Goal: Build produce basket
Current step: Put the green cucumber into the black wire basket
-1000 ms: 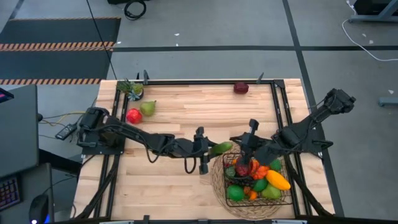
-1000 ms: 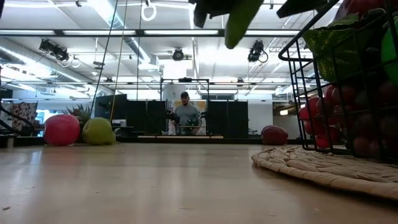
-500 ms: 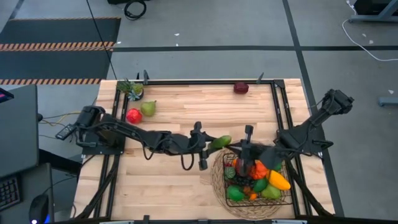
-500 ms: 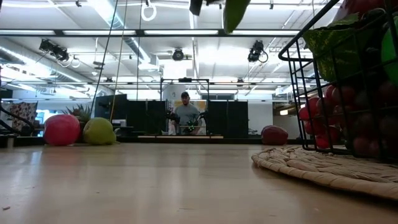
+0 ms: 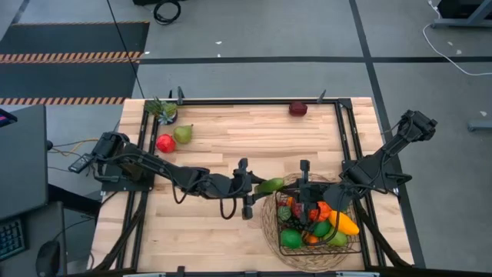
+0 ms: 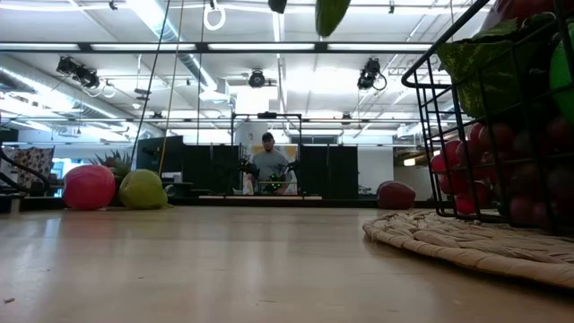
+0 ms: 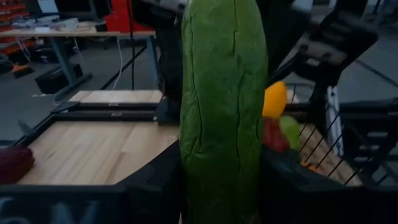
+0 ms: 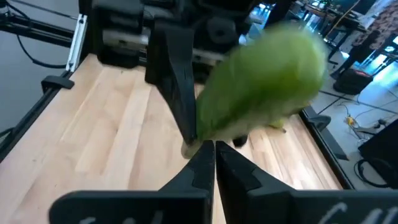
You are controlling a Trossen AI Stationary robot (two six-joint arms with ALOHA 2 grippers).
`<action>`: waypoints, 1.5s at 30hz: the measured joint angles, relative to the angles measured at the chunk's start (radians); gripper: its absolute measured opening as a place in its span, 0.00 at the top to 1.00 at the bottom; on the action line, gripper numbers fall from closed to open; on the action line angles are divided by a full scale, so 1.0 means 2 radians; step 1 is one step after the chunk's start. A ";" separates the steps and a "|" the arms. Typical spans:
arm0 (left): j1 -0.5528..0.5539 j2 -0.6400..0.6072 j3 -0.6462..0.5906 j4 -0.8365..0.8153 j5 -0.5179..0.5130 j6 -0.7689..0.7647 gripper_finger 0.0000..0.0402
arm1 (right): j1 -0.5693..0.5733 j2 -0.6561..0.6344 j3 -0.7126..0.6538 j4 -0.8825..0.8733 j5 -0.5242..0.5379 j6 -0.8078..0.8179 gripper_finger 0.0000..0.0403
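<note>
My left gripper (image 5: 260,187) reaches in from the table's left and is shut on a green cucumber (image 5: 270,185) (image 7: 221,112), held in the air beside the basket's left edge. In the low view only the cucumber's lower end (image 6: 329,13) shows at the top. The black wire basket (image 5: 350,248) (image 6: 429,117) stands on a round woven mat (image 5: 269,231) and is filled with red, orange, yellow and green produce (image 5: 323,223). My right gripper (image 5: 292,194) (image 8: 208,155) hovers shut above the basket, pointing at the cucumber (image 8: 261,87). My left gripper pinches the cucumber between its two fingers (image 7: 155,186), one on each long side (image 7: 189,168). The fingers come about level from the table's left. The cucumber is lifted clear of the table and the basket, one end sticking out past the fingers.
A red fruit (image 5: 165,143) (image 6: 88,187) and a green pear (image 5: 183,134) (image 6: 143,189) lie at the far left, next to a leafy piece (image 5: 161,108). A dark red fruit (image 5: 297,108) (image 6: 395,194) lies at the far edge. Bare wood spans the middle and near left.
My left gripper has risen a little with the cucumber, whose lower end now shows higher in the low view. My right gripper has turned at the wrist and shifted slightly toward the near edge over the basket, staying shut.
</note>
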 joint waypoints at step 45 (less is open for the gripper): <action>-0.010 -0.049 0.010 -0.228 0.007 -0.099 0.80 | -0.030 -0.002 -0.033 0.017 -0.009 0.003 0.37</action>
